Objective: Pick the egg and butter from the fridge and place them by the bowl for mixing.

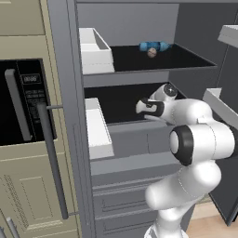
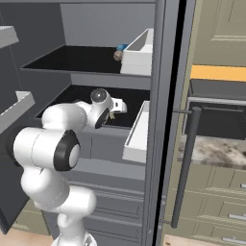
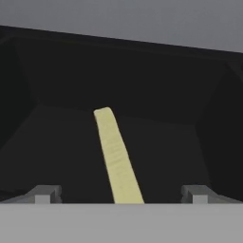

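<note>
we're at the open fridge (image 1: pixel 69 116), beige cupboards (image 1: pixel 23 28) to its side. the gripper (image 3: pixel 121 194) reaches into the fridge's middle shelf, jaws spread wide, the butter (image 3: pixel 116 156) lying on the dark floor between them. the egg (image 1: pixel 152 52) sits on the fridge's upper shelf, against a blue bottle (image 1: pixel 153 46), near a white bin (image 1: pixel 95 49).

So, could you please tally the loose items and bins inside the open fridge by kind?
White bins: 4, upper and lower on each side
Blue bottle: 1
Egg: 1
Butter: 1, lying between the open claw tips
Total: 7
</note>
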